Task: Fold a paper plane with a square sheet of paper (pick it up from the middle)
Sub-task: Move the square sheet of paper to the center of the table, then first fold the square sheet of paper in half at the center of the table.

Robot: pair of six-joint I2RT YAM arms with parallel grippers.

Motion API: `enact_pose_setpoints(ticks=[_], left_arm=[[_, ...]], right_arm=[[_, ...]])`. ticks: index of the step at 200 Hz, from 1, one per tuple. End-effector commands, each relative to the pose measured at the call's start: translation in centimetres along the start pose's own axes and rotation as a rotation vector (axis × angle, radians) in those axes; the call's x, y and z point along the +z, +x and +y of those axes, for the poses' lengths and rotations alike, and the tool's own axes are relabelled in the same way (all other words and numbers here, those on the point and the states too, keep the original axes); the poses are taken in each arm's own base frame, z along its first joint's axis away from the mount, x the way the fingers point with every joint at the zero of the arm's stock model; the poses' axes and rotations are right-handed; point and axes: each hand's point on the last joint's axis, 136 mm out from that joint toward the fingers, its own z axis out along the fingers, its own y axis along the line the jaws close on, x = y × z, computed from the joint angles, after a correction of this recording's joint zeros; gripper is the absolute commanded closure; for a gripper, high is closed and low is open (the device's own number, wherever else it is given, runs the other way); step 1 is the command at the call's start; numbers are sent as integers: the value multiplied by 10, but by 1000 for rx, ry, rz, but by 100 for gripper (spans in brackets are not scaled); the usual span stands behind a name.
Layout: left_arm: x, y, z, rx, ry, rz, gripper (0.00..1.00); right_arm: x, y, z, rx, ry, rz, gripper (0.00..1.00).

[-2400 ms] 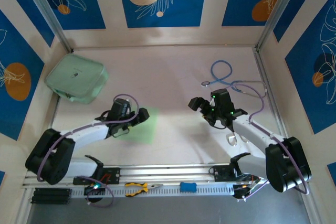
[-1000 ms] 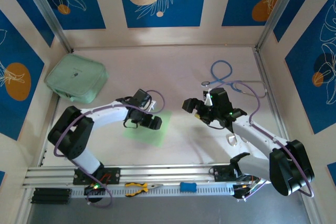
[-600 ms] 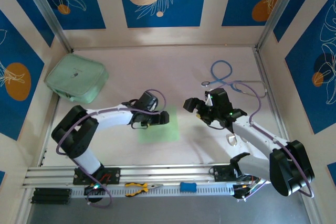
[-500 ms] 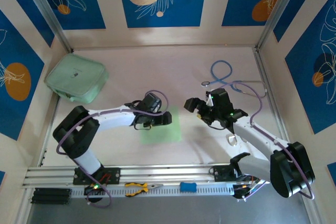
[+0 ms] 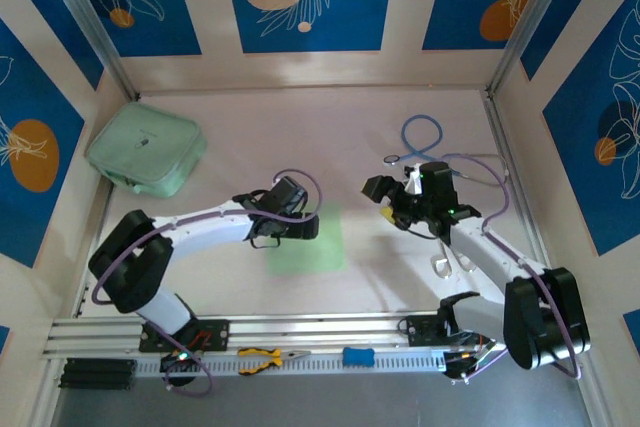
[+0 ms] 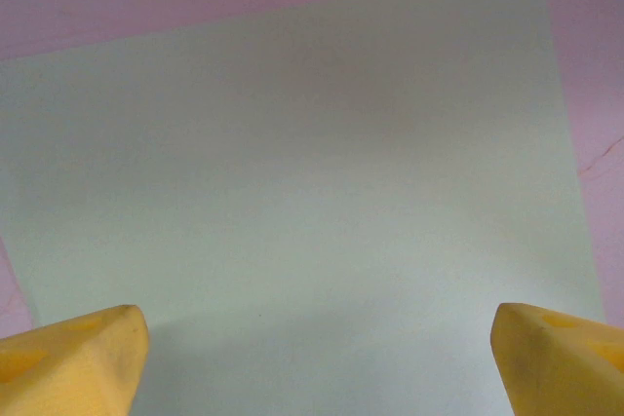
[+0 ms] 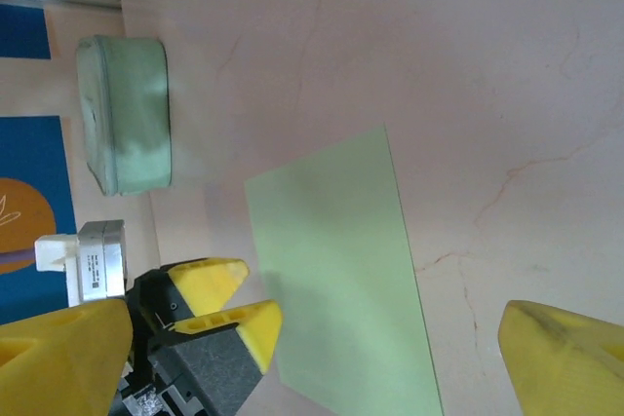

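Observation:
The square sheet of paper (image 5: 312, 241) is thin and light green. It lies flat and uncreased on the pale pink table (image 5: 300, 137), near the middle. My left gripper (image 5: 306, 227) hovers low over the sheet's left edge, open. In the left wrist view its yellow fingertips (image 6: 68, 358) stand wide apart over the sheet (image 6: 292, 172), with nothing between them. My right gripper (image 5: 381, 199) is open, up off the table to the right of the sheet. The right wrist view looks down on the sheet (image 7: 336, 270) and on the left gripper (image 7: 231, 311).
A thick mint-green zip pouch (image 5: 147, 150) lies at the back left, also in the right wrist view as the pouch (image 7: 125, 114). A blue stethoscope (image 5: 425, 139) loops at the back right. Pliers (image 5: 262, 356) and a blue tool (image 5: 358, 356) rest on the front rail.
The left gripper has swept to the right, and the sheet has moved with it from the left towards the centre and turned square. The right gripper has risen slightly.

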Motion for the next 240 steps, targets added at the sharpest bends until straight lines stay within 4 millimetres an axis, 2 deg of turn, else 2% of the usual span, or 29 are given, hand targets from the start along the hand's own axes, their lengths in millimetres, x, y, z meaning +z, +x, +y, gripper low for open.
enact_pose_setpoints(ticks=[1, 32, 48, 80, 240], left_arm=[[4, 7, -4, 20, -12, 92, 11], [8, 10, -5, -50, -80, 162, 12], [8, 10, -9, -41, -116, 186, 12], [10, 13, -4, -17, -225, 242, 11], [35, 34, 1, -37, -276, 332, 10]], right_arm=[[5, 14, 12, -31, -31, 98, 3], [10, 19, 7, -37, 20, 106, 3], [10, 21, 5, -41, 38, 102, 3], [12, 23, 4, -55, 56, 109, 3], [13, 26, -6, -47, 104, 103, 3]])
